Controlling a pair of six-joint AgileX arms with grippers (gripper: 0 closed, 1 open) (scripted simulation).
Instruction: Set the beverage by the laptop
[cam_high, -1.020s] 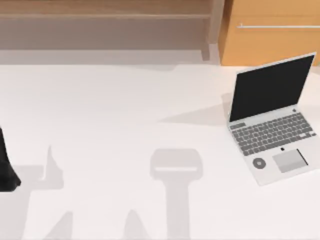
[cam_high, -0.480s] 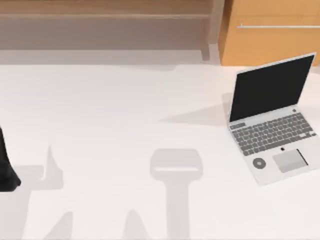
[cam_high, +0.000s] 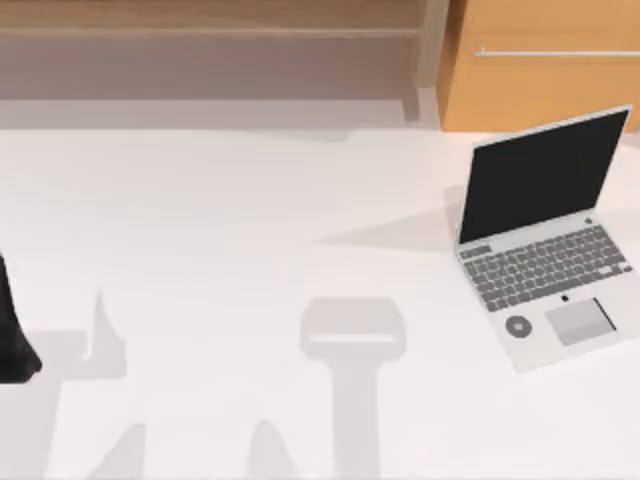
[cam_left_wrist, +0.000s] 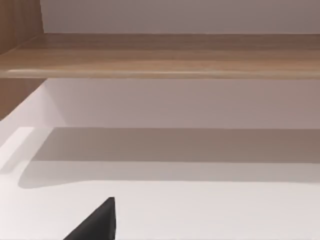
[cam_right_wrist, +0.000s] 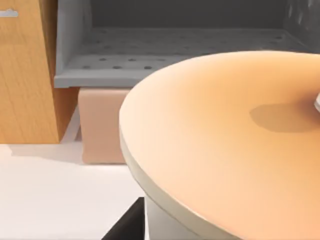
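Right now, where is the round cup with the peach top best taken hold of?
Probably the pale side wall of the cup, just below the rim, approached from the side: the top is wide and flat, while the wall is round.

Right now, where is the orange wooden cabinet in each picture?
Top view: orange wooden cabinet at the far right, behind the laptop.
Right wrist view: the cabinet stands beside a grey perforated shelf.
Left wrist view: a wooden shelf board above the table.
Shared landmark: the white table.
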